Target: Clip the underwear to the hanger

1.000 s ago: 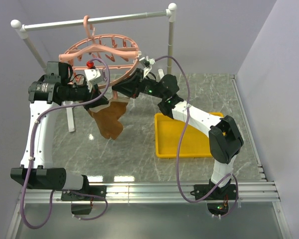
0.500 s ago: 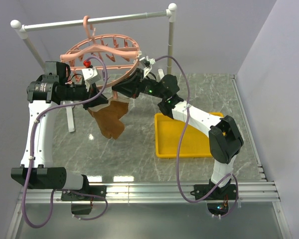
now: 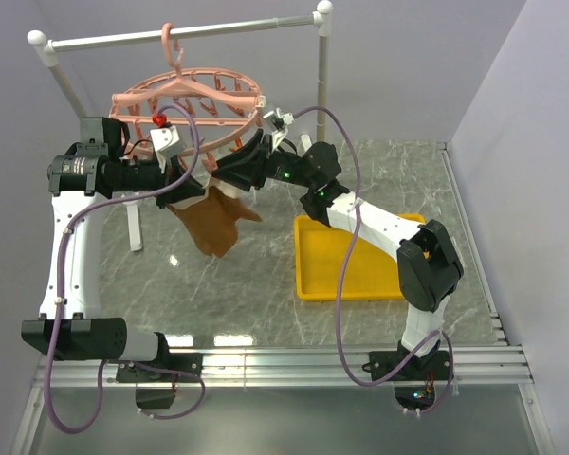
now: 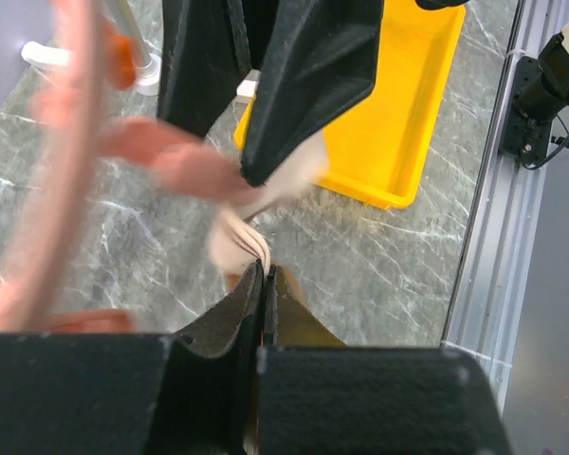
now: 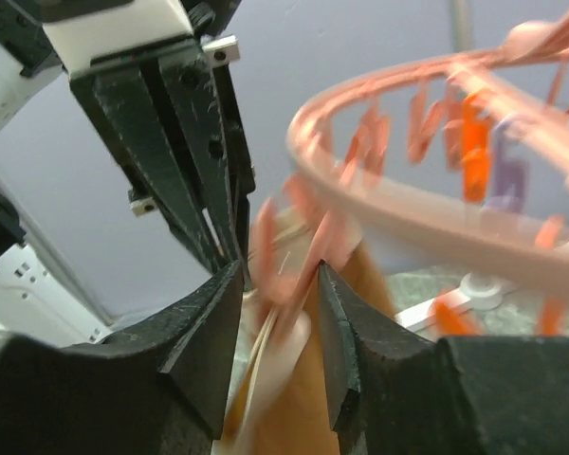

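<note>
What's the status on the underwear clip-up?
Left tool shut on underwear, held up under hanger. Right tool open around a pink clip. Bite on cloth unclear, blurred.

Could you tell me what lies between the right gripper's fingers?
A blurred pink hanger clip and the tan edge of the underwear, in the right wrist view.

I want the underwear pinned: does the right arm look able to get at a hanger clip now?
Likely yes. The right gripper sits just under the hanger ring, a pink clip between its parted jaws; only the left gripper, pinching the underwear, crowds it.
</note>
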You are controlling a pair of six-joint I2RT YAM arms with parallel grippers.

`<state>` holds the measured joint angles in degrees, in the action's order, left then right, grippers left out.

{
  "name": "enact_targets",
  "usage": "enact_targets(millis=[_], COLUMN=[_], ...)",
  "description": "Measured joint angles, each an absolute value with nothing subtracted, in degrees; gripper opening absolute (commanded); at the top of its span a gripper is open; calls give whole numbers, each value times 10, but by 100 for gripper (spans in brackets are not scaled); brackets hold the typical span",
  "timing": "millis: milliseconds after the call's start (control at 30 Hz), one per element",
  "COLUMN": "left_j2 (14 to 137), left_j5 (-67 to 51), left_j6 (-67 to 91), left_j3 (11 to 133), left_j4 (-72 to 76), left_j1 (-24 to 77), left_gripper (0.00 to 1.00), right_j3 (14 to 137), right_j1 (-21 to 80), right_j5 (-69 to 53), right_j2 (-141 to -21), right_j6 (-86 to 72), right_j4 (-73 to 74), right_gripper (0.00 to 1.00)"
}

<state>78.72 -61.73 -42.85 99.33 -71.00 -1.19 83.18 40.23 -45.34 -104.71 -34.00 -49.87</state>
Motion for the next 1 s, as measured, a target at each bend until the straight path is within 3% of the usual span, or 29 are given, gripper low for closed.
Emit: enact_targets(millis=[367,667,767,1000], left_j2=[787,754,733,695], left_j5=[-619,-604,-586,-547], left_j6=[-428,-382,-357,-307], left_j3=[993,954,938,908], left_j4=[-705,-640,-610,-564], left_j1=[-14,-14,-14,-14], left_gripper=[0,3,11,47], right_j3=[832,829,816,769], right_j1=[404,404,405,408], right_j5=[-480,-478,-472,-460], right_j2=[-1047,-1044,-1031,-975], right_j6=[-336,-332,-326,-303], right_j4=[-489,-467,-442,-378], right_gripper=[54,74,76,79])
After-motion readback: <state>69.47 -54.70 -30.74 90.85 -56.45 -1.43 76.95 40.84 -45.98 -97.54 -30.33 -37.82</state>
